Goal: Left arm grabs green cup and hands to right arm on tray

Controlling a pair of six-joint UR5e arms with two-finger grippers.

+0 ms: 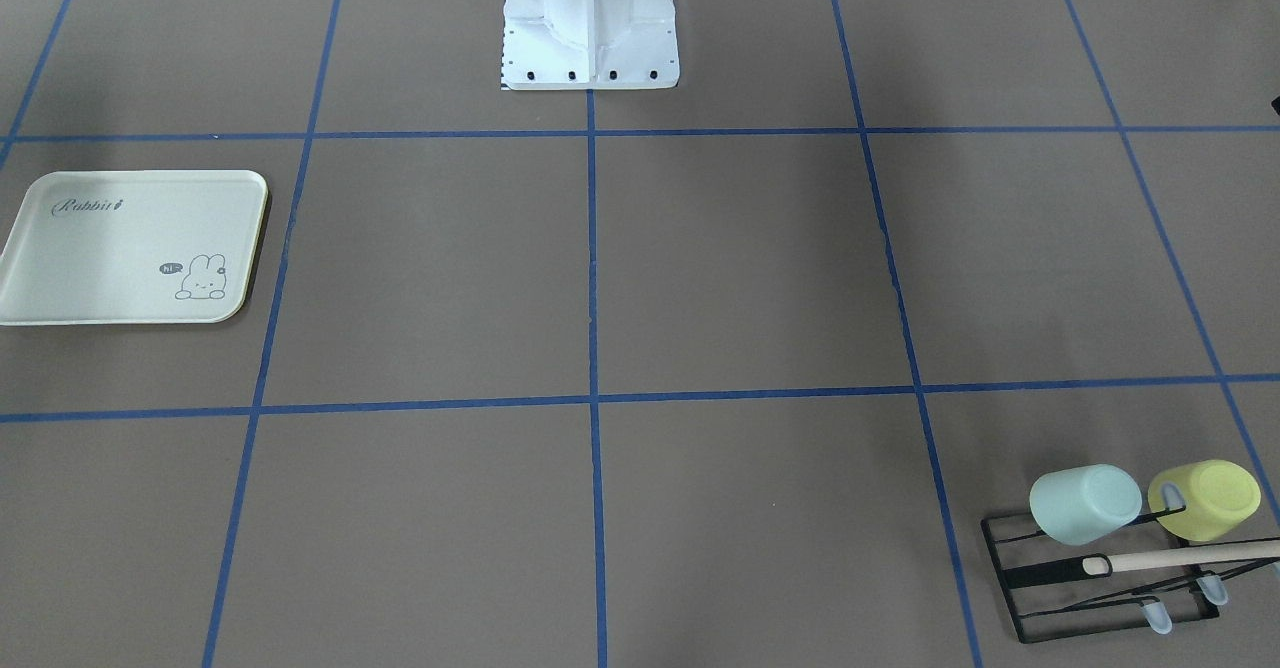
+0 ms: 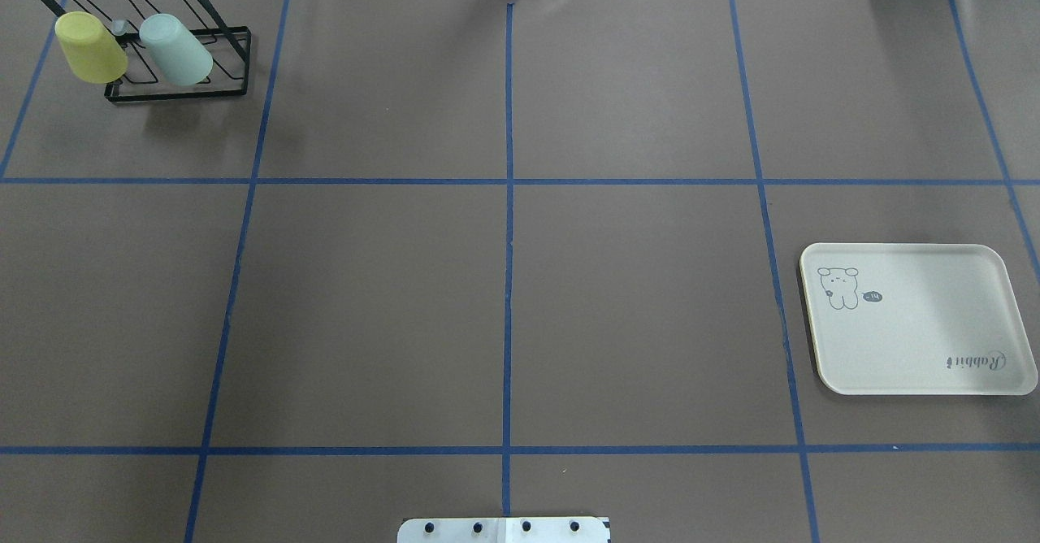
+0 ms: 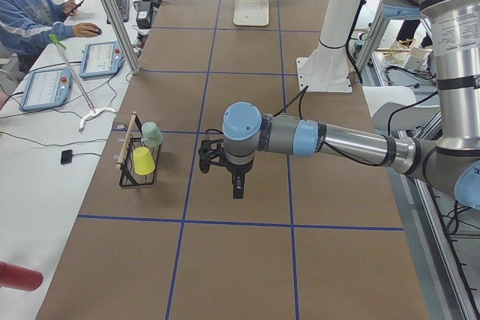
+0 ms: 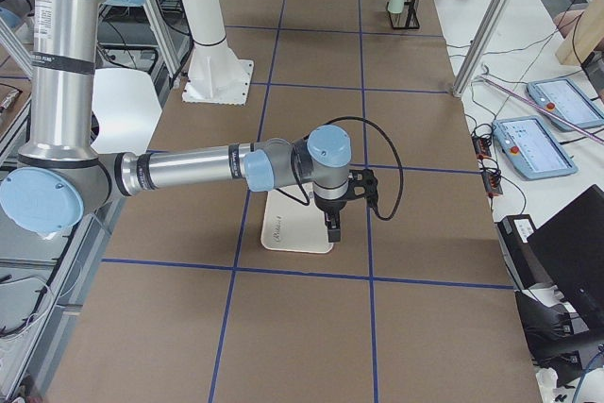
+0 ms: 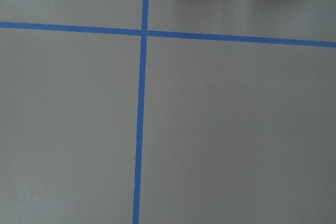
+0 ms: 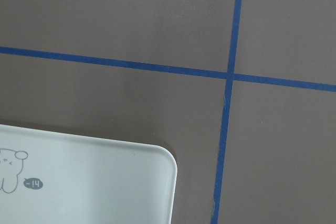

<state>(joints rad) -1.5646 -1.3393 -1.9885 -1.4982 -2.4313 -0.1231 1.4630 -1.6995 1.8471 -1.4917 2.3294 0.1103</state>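
Observation:
The pale mint-green cup (image 1: 1085, 504) hangs upside down on a black wire rack (image 1: 1040, 608), at the table's far left corner in the overhead view (image 2: 175, 49). The cream Rabbit tray (image 2: 918, 340) lies flat and bare on the right side. The left gripper (image 3: 237, 185) hangs above the table, well short of the rack and cup (image 3: 152, 134). The right gripper (image 4: 332, 231) hangs over the tray's edge (image 4: 283, 238). Both grippers show only in the side views, so I cannot tell whether they are open or shut. The right wrist view shows a tray corner (image 6: 105, 182).
A yellow-green mug (image 1: 1205, 498) hangs beside the green cup on the rack, which has a wooden bar (image 1: 1190, 554). The white post stands at the middle of the table's near edge. Blue tape lines grid the brown surface. An operator (image 3: 30, 13) sits beyond the table's far side.

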